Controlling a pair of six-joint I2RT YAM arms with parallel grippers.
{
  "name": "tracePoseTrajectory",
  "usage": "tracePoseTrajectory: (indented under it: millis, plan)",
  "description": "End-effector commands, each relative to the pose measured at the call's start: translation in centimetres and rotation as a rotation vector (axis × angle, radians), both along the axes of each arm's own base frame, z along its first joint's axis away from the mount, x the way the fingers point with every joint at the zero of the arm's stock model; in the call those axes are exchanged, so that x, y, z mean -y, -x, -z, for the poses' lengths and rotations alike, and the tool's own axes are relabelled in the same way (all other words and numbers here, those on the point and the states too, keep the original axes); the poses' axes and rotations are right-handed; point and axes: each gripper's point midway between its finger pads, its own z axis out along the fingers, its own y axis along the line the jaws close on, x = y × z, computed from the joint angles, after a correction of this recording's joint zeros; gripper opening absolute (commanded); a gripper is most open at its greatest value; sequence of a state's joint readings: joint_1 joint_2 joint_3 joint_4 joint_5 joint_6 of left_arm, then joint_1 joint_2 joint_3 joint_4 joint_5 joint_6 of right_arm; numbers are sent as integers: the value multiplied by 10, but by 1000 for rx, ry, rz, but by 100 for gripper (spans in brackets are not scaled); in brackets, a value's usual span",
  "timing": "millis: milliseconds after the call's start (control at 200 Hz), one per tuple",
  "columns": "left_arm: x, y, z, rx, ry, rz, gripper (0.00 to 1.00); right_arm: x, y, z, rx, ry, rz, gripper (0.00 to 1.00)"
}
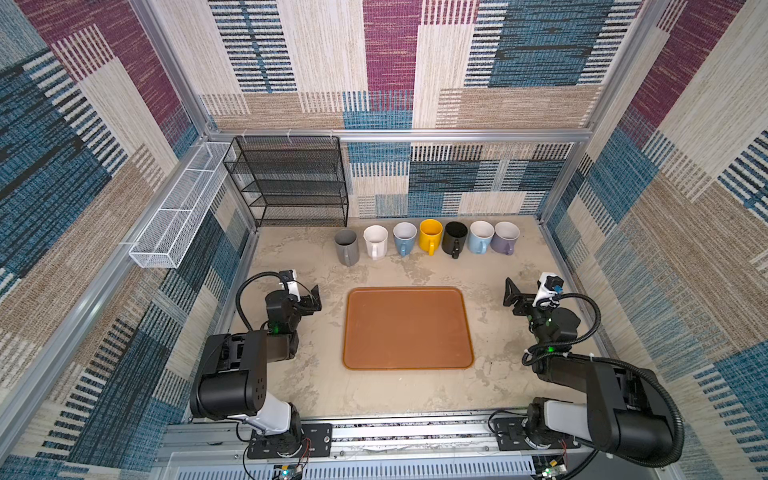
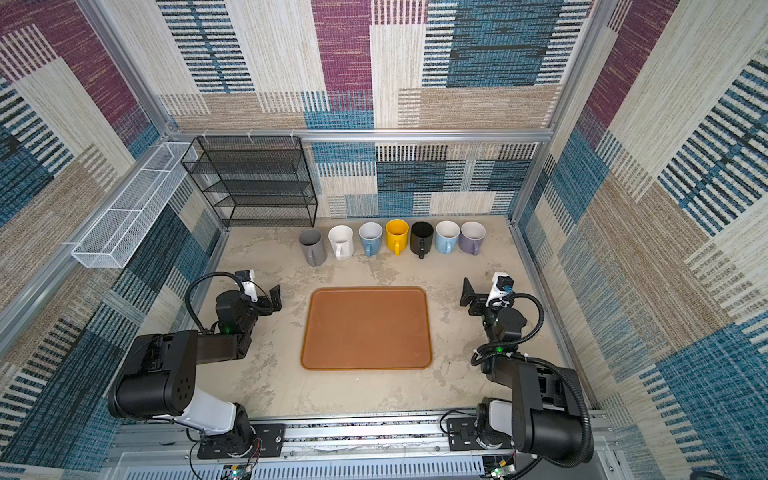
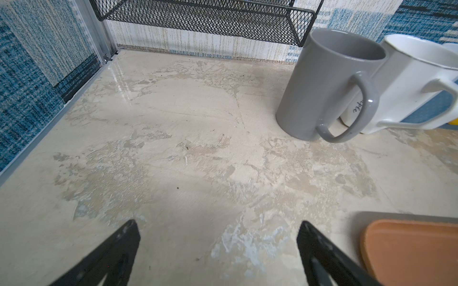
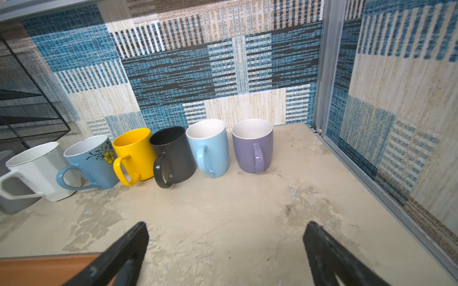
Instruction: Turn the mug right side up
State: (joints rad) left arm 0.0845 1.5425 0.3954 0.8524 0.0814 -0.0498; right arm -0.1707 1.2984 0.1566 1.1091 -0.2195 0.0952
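The left gripper (image 1: 311,297) hovers low over the table (image 1: 324,386), jaws spread wide and nothing between them. In its wrist view only bare table shows between its fingers (image 3: 116,247). The right gripper (image 1: 510,293) is just as wide open and holds nothing. A brown tray (image 1: 407,328) lies flat between the two grippers, apart from both.

Seven mugs stand in a row ahead of the grippers, along the back wall and well apart from either one. Every mug is upright, mouth up, with its handle turned toward the grippers.

- **Nearest the left gripper:** the tall grey mug (image 1: 346,247) is the closest, with the white mug (image 3: 409,81) just beside it. These two do not touch.
- **Farther from the left gripper, closer to the right one:** next come the blue flowered mug (image 4: 91,163), the yellow mug (image 4: 135,153), the black mug (image 4: 173,153) and the pale blue mug (image 4: 210,148).
- **Nearest the right gripper:** the purple mug (image 4: 252,146) ends the row, almost straight ahead of it.

A black mesh shelf (image 1: 291,183) hangs beyond the left gripper, behind the grey mug and against the back wall. A white wire basket (image 1: 178,208) hangs on the side wall, on the left gripper's outer side.
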Motion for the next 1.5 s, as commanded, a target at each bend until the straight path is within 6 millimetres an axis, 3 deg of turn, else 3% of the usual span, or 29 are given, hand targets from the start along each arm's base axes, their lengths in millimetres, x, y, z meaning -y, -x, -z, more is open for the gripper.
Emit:
tracePoseTrajectory:
  millis: [0, 331, 501, 616, 656, 1498]
  plan:
    - [-1, -2, -6, 23, -18, -1, 99, -14, -2, -11, 60, 31, -87, 100]
    - [-1, -2, -6, 23, -18, -1, 99, -33, -13, 4, 42, 82, -192, 100]
    - [-1, -2, -6, 22, -18, -1, 99, -45, -33, 16, -31, 128, -193, 100]
    - [-1, -2, -6, 22, -18, -2, 99, -30, -25, 15, 29, 114, -72, 100]
    - [-1, -3, -6, 21, -18, -2, 99, -28, -28, 22, -27, 116, -65, 100]
    - [1, -4, -6, 18, -19, 15, 99, -29, -26, 18, -5, 117, -63, 100]
